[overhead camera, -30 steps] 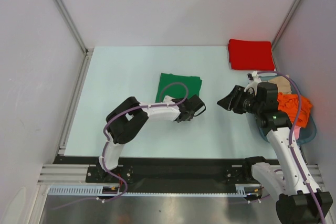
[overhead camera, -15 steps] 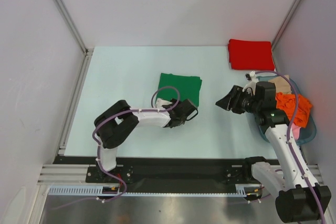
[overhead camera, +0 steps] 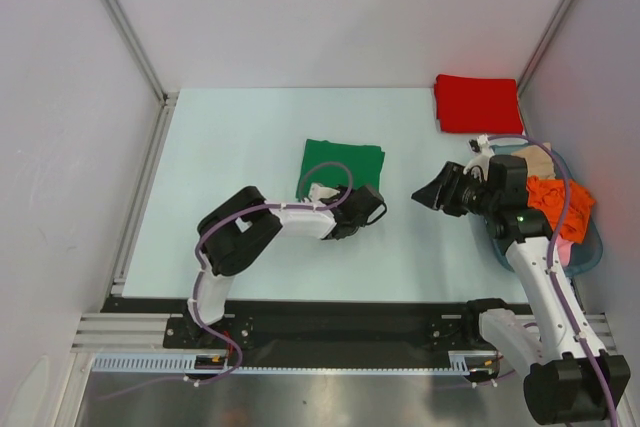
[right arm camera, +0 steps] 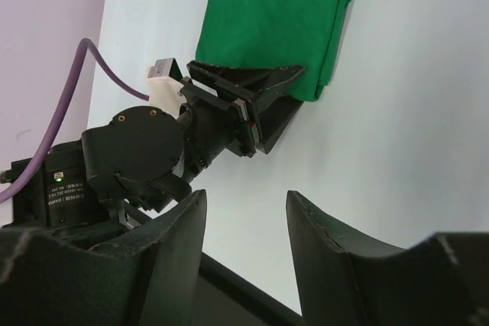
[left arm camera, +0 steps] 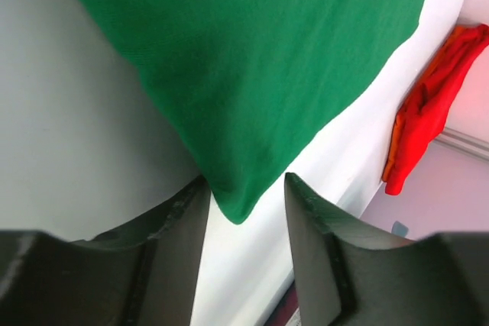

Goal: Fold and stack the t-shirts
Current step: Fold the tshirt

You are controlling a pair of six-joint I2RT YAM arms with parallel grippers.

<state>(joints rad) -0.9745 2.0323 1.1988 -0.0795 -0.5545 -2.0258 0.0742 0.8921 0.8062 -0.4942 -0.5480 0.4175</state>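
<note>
Green t-shirt (overhead camera: 342, 162) lies folded on the desk (overhead camera: 240, 147), one corner between the fingers of the spread left claw (left arm camera: 246, 181); the right claw (right arm camera: 244, 196), also spread, hovers off to the side.

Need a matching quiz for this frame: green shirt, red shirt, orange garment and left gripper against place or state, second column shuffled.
1. green shirt
2. red shirt
3. orange garment
4. left gripper

A. in the blue bin at the right edge
B. open, straddling a shirt corner
C. folded, far right corner
D. folded, in the middle

Pairs: 1-D, 2-C, 3-A, 4-B
</note>
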